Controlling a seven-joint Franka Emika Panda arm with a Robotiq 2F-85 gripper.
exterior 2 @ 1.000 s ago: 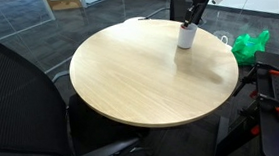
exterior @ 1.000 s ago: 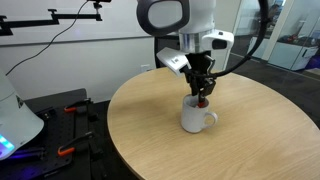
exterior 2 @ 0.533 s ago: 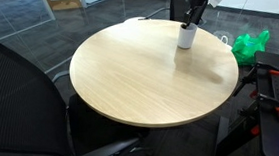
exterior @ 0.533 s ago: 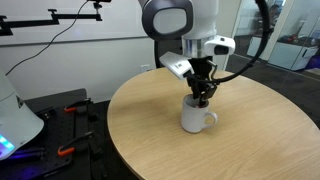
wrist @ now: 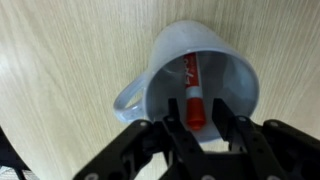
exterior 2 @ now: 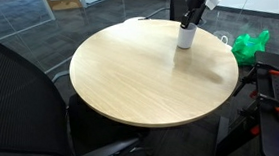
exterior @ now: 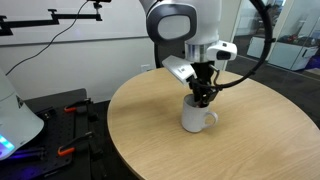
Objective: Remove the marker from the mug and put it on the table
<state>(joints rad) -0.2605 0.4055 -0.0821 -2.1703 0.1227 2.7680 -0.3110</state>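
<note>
Pincer [wrist: 203, 110] straddles marker [wrist: 192, 85] in mug [wrist: 163, 62] on round tan table [exterior 2: 140, 83] beside black chair [exterior 2: 21, 97].

We see a blk mesh chair [exterior 2: 21, 97] front-left in an exterior view; a green plastic bag [exterior 2: 247, 45] lies on the floor well to the chair's right & further back; a tan box [exterior 2: 65, 2] sits far behind the chair

The white jointed robot arm [exterior: 203, 22] reaches in from above, and its wrist points straight down. The black two-fingered gripper [exterior: 203, 95] [exterior 2: 187, 20] hangs upright with its tips lowest. In the wrist view [wrist: 198, 118] the jaws stand a narrow way apart, with the black fingers [wrist: 176, 116] nearly parallel. They are not clamped.
</note>
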